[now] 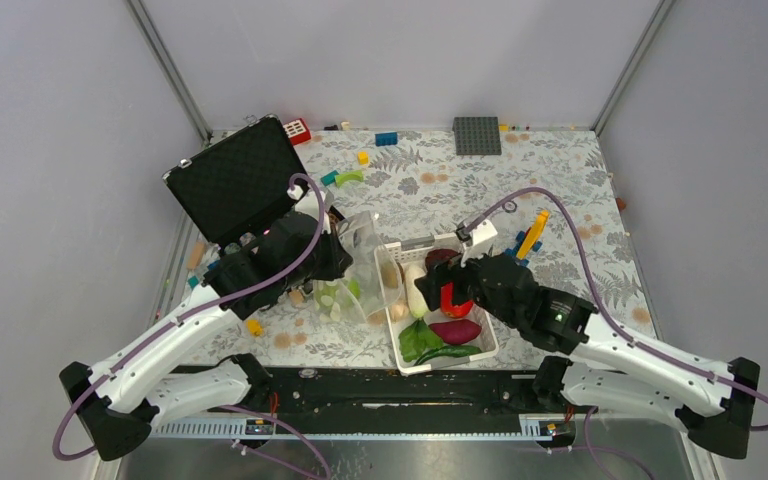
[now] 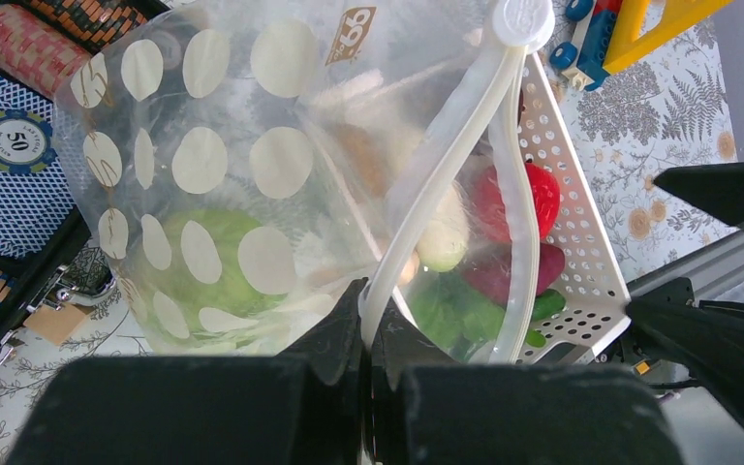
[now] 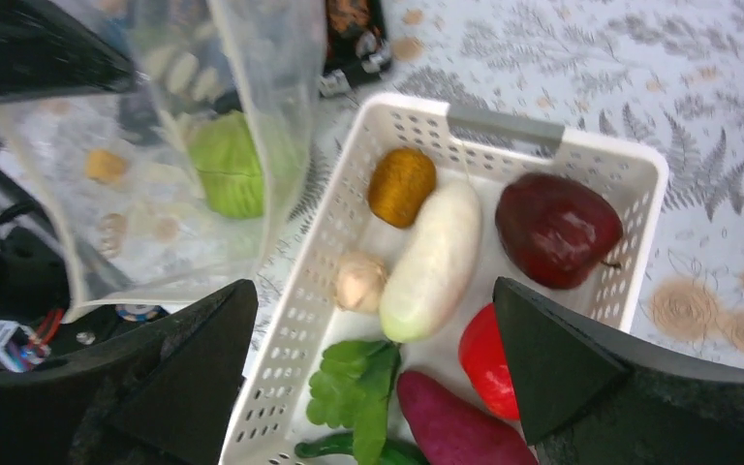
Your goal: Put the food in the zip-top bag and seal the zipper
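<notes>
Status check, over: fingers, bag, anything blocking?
Left fingers shut on zip-top bag mouth. Right fingers open over basket. Cabbage bagged, other food in basket. Path clear.

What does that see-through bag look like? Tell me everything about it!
The zip-top bag is a floppy, see-through plastic pouch printed with pale round dots. Its thick whitish zipper strip runs along the mouth, which gapes open in a loop. The left pincer is shut on that mouth edge, holding the bag up beside the white basket. One food is inside already: the green cabbage, sitting low in the bag.
</notes>
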You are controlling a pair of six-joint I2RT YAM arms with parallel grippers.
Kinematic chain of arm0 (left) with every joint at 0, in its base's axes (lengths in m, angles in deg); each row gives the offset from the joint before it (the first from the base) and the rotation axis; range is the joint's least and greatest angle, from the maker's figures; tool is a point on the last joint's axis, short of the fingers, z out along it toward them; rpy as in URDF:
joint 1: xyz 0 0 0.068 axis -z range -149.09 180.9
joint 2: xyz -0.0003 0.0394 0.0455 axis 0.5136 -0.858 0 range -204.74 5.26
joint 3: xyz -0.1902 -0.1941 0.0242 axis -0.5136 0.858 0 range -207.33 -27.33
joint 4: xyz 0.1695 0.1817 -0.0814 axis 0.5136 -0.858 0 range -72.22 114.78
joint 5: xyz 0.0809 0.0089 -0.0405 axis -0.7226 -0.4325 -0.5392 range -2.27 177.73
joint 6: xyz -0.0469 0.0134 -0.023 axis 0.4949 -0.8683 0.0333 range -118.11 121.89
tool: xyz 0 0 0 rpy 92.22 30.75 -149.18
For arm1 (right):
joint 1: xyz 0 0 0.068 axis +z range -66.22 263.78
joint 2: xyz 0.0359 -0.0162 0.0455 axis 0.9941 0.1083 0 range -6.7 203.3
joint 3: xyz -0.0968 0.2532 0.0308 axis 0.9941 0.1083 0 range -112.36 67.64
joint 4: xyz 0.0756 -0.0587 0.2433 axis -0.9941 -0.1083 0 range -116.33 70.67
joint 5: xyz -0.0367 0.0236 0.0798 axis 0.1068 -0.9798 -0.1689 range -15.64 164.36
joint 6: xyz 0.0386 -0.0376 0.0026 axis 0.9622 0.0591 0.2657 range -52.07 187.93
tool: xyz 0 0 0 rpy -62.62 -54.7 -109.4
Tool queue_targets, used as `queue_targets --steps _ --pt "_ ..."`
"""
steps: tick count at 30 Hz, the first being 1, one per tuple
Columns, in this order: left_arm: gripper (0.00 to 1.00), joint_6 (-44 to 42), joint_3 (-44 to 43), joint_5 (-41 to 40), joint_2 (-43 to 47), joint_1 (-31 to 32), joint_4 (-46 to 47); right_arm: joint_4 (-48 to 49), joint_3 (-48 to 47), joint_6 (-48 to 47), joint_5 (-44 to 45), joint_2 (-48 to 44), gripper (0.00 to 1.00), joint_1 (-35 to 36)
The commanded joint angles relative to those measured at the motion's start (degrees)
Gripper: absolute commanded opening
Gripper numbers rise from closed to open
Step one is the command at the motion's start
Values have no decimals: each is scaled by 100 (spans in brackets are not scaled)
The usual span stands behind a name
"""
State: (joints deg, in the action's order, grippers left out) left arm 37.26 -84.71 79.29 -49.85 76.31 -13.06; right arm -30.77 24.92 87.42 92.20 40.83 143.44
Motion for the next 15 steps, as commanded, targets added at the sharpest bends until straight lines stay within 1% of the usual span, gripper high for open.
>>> queue_targets --steps 1,5,11,13,15 --pt "0 -23 34 -112 -5 -56 266 -667 -78 490 537 631 100 -12" --pt "0 33 -11 -108 -51 -65 253 -691 -412 1054 604 1502 100 -72" --pt "0 74 -27 -90 -27 -59 235 -707 -994 1266 441 2818 99 -149" --pt "0 83 -19 -90 -34 -66 231 -670 -1050 1420 272 3104 97 -289" --pt "0 86 -17 -95 -47 -63 234 -481 -992 1575 73 3338 92 -441"
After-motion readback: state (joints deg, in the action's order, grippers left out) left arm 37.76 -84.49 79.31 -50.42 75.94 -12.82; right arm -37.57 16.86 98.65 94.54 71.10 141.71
